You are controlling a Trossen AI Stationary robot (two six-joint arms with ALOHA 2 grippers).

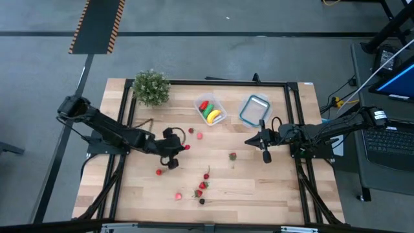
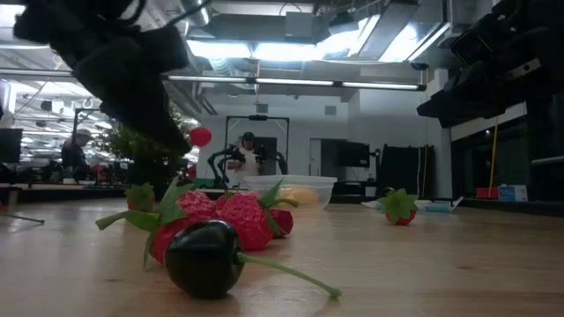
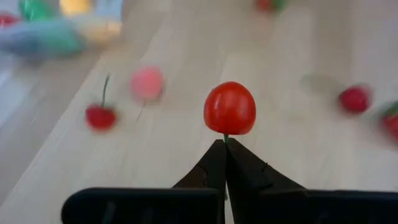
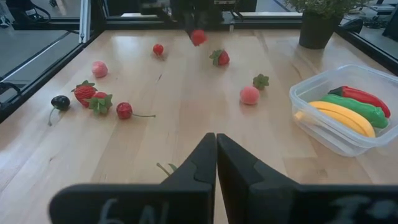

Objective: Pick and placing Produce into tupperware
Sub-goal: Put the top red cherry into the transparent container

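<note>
My left gripper is shut on a small round red berry, also seen in the high view left of the table's middle and in the low view. The clear tupperware stands at the far middle and holds a yellow banana, a green oblong piece and a red pepper. Loose produce lies on the wood: strawberries, a cherry, a dark cherry, a pink fruit. My right gripper hangs shut at the right, over bare wood. My left gripper pinches the berry's thin green stem between the very tips of its two fingers. The fingers come from the table's left, slanting down. The berry sticks out beyond the fingertips, lifted clear of the table.
A bushy potted plant stands at the far left. A clear lid with a blue rim sits right of the tupperware. More berries lie near the front middle. A black frame borders the table; people stand far behind.
</note>
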